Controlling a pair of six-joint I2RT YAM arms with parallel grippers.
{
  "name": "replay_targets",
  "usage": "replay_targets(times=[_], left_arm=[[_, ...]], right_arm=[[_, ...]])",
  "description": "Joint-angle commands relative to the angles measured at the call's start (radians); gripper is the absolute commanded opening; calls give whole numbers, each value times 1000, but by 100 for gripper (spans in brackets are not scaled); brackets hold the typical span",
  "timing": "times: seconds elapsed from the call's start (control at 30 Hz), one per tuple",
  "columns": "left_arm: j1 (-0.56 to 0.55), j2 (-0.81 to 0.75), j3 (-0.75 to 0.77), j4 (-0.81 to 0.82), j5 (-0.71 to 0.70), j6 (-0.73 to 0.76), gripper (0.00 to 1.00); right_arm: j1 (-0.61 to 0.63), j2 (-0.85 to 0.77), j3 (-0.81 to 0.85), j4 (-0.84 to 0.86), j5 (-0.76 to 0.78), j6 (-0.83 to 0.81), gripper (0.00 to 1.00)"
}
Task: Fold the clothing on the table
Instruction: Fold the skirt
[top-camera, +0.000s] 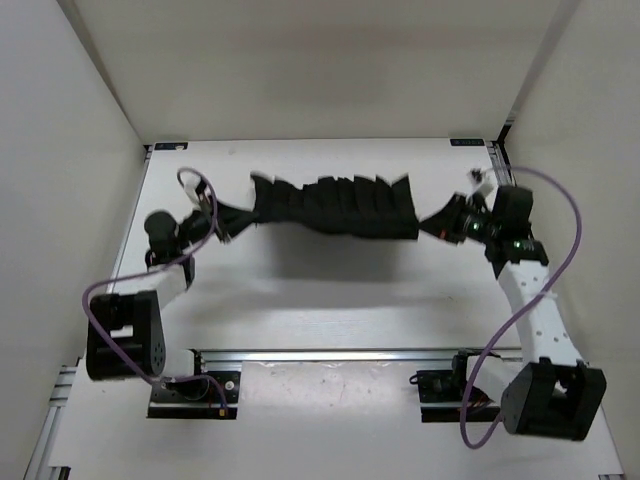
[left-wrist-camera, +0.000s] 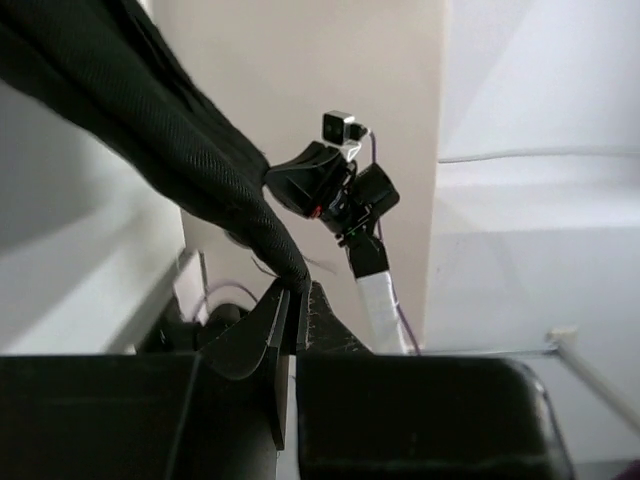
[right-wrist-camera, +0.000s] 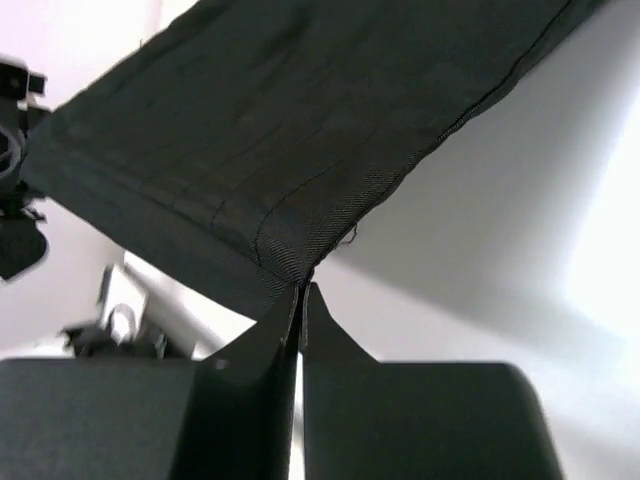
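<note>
The black pleated clothing hangs stretched between my two grippers above the white table, casting a shadow below it. My left gripper is shut on its left end, which shows as a bunched rope of fabric running into the jaws. My right gripper is shut on the right corner, where the hemmed corner of the cloth goes between the closed fingertips. The far side of the garment is hidden from both wrist views.
White walls enclose the table on three sides. A metal rail with both arm bases runs along the near edge. Purple cables loop beside each arm. The right arm shows in the left wrist view.
</note>
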Motion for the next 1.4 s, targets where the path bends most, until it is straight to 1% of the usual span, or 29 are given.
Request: replay_targets(times=[0.0,0.03,0.07,0.13,0.17,0.2,0.23,0.3,0.33,0.37,0.4,0.43,0.5,0.57,0.6,0.7,0.77,0.83,0.87,0.9,0.93,1.03,1.07,1.1,1.13,1.17,1.23,1.3,1.37], left_arm=[[-17,-170,-265,111,-27,-102,0],[-39,-204,-333,160,-25,-147,0],[-46,-264,-367,182,-19,-175,0],[-45,-335,-468,269,-13,-271,0],[-45,-361,-483,308,-19,-295,0],[-42,-373,-502,305,-19,-296,0],[-43,-372,-499,263,-20,-269,0],[-42,-358,-468,157,-22,-183,0],[-39,-340,-441,73,-13,-116,0],[-39,-330,-416,-44,-26,-30,0],[-31,-306,-401,-175,-31,16,0],[-33,-286,-370,-248,-52,111,0],[-11,-248,-324,-504,-89,293,0],[-1,-220,-261,-664,-123,402,0],[1,-200,-234,-730,-140,453,0],[-10,-166,-198,-798,-168,489,0],[-27,-146,-197,-789,-174,488,0],[-50,-123,-191,-792,-182,491,0],[-60,-111,-197,-766,-177,466,0],[-60,-108,-204,-738,-166,443,0],[-95,-103,-201,-727,-159,434,0],[-112,-115,-204,-666,-102,383,0],[-106,-128,-217,-614,-97,339,0],[-116,-135,-238,-524,-68,272,0],[-122,-151,-249,-405,-47,186,0],[-126,-167,-284,-270,-25,140,0],[-137,-212,-353,-121,-10,-29,0],[-145,-267,-393,-56,0,-83,0],[-155,-293,-440,-39,-4,-109,0]], right_arm=[[-3,-144,-110,-234,32,12,0],[11,-200,-121,-300,35,18,0],[32,-245,-117,-340,56,25,0],[69,-308,-95,-450,101,41,0],[91,-329,-87,-473,117,42,0],[97,-340,-86,-490,119,58,0],[111,-351,-87,-497,125,68,0],[115,-318,-106,-456,116,77,0],[103,-302,-122,-425,104,81,0],[82,-267,-139,-397,90,91,0],[60,-230,-147,-345,66,97,0],[57,-213,-170,-302,56,116,0],[-4,-149,-202,-235,39,141,0],[-27,-114,-221,-201,44,178,0],[-44,-91,-222,-213,32,189,0],[-40,-63,-183,-279,39,181,0],[-35,-60,-152,-387,78,155,0],[-44,-64,-123,-455,76,137,0],[-46,-64,-107,-492,75,126,0],[-38,-66,-98,-504,59,120,0],[-27,-69,-86,-542,61,106,0],[12,-81,-44,-636,47,89,0],[16,-86,-31,-670,50,80,0],[38,-101,-34,-699,36,75,0],[49,-112,-23,-717,35,77,0],[75,-131,-18,-754,35,75,0],[100,-167,-21,-809,29,83,0],[135,-201,-44,-855,30,112,0],[180,-248,-73,-854,27,150,0]])
